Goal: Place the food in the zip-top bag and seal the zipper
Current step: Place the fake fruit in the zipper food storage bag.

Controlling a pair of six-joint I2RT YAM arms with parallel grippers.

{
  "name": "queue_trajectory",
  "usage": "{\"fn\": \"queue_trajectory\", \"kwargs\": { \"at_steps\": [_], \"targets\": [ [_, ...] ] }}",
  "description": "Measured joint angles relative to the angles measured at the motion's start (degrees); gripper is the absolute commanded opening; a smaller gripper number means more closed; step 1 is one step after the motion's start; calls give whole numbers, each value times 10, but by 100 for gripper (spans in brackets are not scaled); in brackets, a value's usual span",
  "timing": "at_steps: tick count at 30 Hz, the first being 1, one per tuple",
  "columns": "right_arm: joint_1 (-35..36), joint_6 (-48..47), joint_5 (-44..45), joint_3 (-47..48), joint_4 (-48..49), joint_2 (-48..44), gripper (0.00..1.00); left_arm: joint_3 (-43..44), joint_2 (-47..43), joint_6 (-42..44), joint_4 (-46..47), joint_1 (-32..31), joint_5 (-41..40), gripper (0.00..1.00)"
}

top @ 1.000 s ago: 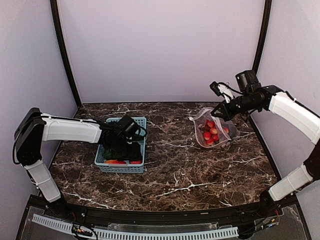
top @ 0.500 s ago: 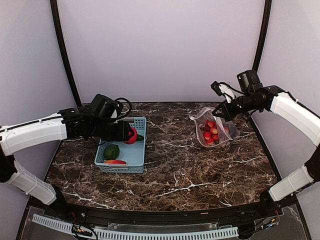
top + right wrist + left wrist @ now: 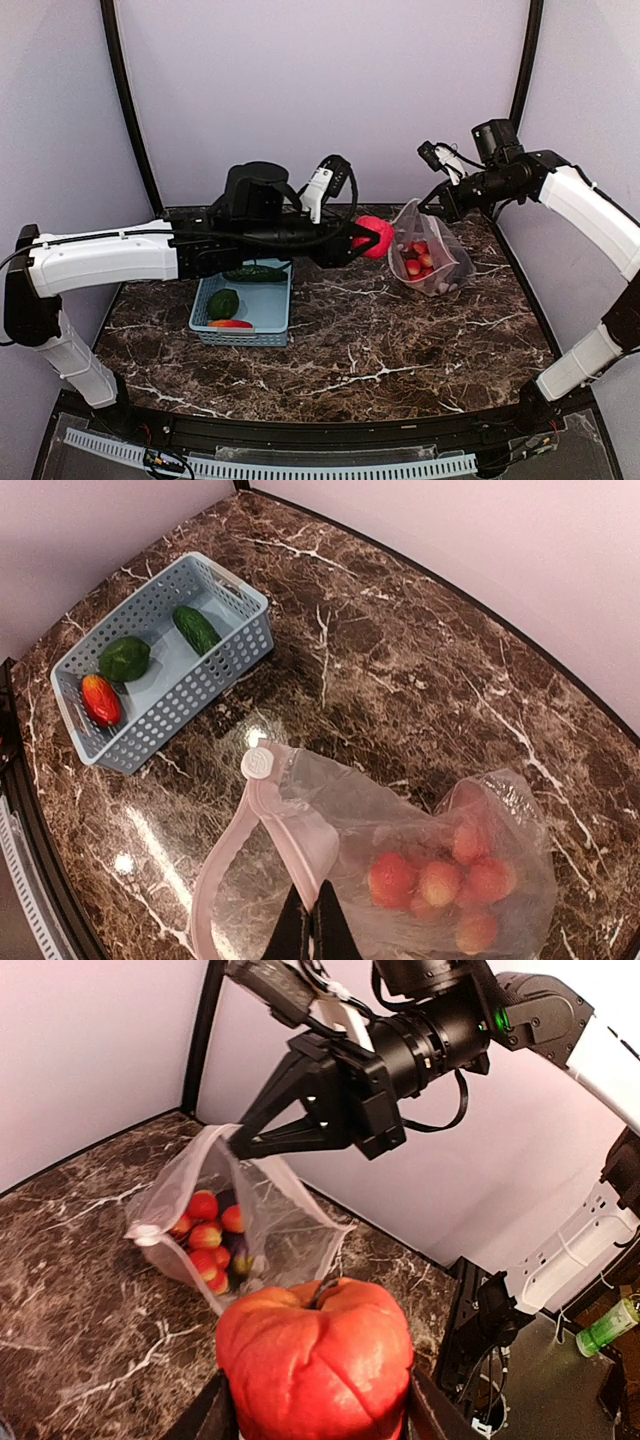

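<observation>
The bag looks thin, floppy and slippery, so the best place to hold it is the stiffer zipper edge at its mouth. The right fingers are pinching shut on that edge and holding the mouth up. The bag is at 2 o'clock on the counter, with round red fruits inside. The left fingers are hugging the sides of a light, smooth red pepper, in the air just at 9 o'clock from the bag.
</observation>
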Motion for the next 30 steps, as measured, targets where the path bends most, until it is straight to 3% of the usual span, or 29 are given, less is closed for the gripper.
{"fn": "queue_trajectory", "kwargs": {
  "at_steps": [7, 18, 25, 30],
  "targets": [
    [28, 2, -6, 70, -25, 52, 0, 56, 105, -4, 52, -12, 16, 28],
    [34, 8, -41, 69, -34, 59, 0, 145, 211, -59, 35, -9, -75, 29],
    [34, 13, -43, 69, -35, 54, 0, 234, 302, -88, 1, -3, -77, 38],
    [34, 16, -42, 69, -37, 49, 0, 259, 325, -101, -18, -1, -70, 63]
  ]
}}
